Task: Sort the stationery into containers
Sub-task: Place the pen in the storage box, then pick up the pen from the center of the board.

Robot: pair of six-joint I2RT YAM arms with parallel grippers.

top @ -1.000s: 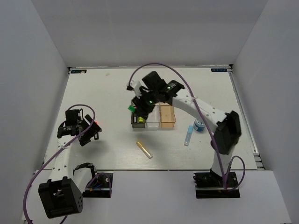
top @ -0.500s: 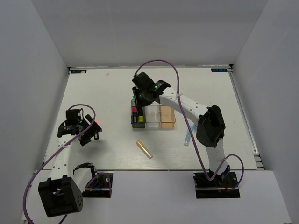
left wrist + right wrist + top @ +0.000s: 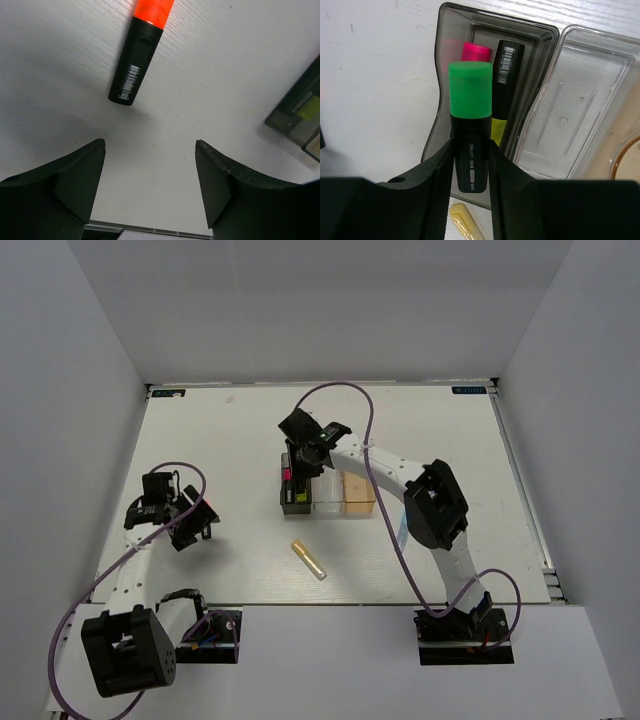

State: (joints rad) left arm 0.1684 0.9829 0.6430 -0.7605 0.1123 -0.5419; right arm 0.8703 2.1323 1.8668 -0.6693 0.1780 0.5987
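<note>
The right hand [image 3: 470, 150] grasps a green-capped highlighter [image 3: 470, 95], holding it just over the dark grey bin [image 3: 438, 100]. Inside that bin lie a pink-capped highlighter [image 3: 476, 51] and a black and yellow highlighter [image 3: 503, 80]. The clear bin [image 3: 580, 115] adjoins it. The left hand [image 3: 150, 145] is released, low above the worktop [image 3: 225, 65], with an orange-capped highlighter [image 3: 137, 60] lying just ahead. A yellow highlighter [image 3: 309, 560] lies on the worktop nearer the arms.

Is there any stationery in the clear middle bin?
No, the clear bin shows only a bare floor in the right wrist view.
</note>
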